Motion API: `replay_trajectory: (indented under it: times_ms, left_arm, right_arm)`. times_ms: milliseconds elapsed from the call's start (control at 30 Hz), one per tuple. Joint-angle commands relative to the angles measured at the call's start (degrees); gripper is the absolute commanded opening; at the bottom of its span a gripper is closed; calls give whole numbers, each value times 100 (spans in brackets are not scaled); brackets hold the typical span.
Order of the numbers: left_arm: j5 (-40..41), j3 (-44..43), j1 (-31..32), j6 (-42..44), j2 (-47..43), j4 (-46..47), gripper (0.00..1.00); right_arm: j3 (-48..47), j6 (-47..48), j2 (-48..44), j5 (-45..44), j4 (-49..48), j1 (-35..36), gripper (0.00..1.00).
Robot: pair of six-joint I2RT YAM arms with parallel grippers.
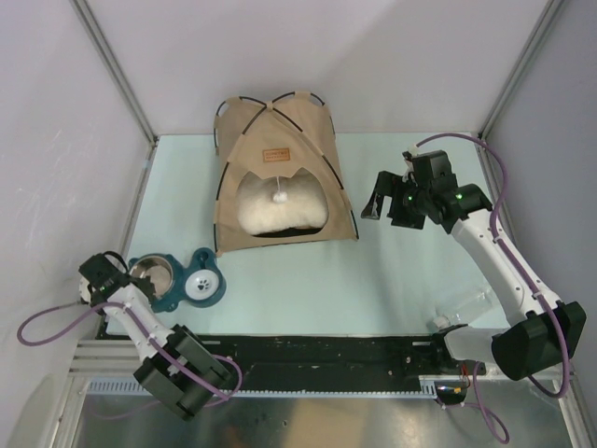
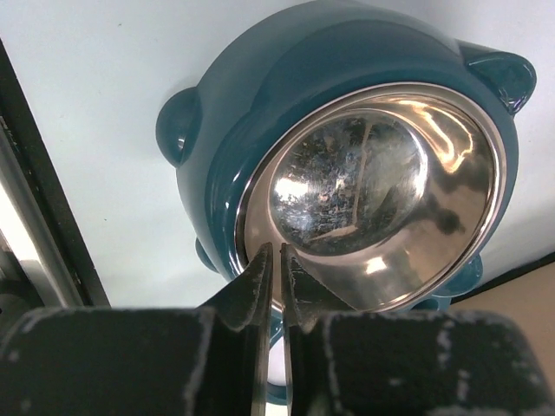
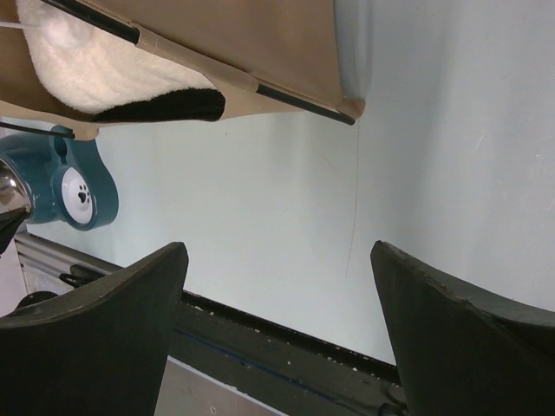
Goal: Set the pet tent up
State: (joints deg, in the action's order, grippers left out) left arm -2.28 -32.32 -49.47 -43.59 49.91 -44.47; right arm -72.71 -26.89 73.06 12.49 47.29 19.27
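Setup looks complete to us — the pet tent stands arched at the table's far side, right gripper gaping empty beside it, left gripper nearly closed at a steel bowl's rim, grasp unclear.

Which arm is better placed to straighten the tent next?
Right. The right gripper, open, hangs just off the tent's right side, with bare table between. The left gripper is down at the feeder, front left, jaws pinched on the steel bowl's rim, so it is likely busy.
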Motion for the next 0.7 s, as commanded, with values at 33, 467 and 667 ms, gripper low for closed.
replay_trajectory:
  times_ms: [33, 467, 667]
  left_arm:
    - [-84, -90, -43, -14, 13, 193, 11]
    - [-562, -1234, 368, 443, -306, 185, 21]
    - [-532, -1732, 1328, 827, -1030, 191, 34]
  right_arm:
    - [-7, 57, -99, -26, -64, -11, 93]
    - [-7, 65, -177, -846, 333, -210, 97]
    - [-7, -54, -178, -1576, 668, -909, 99]
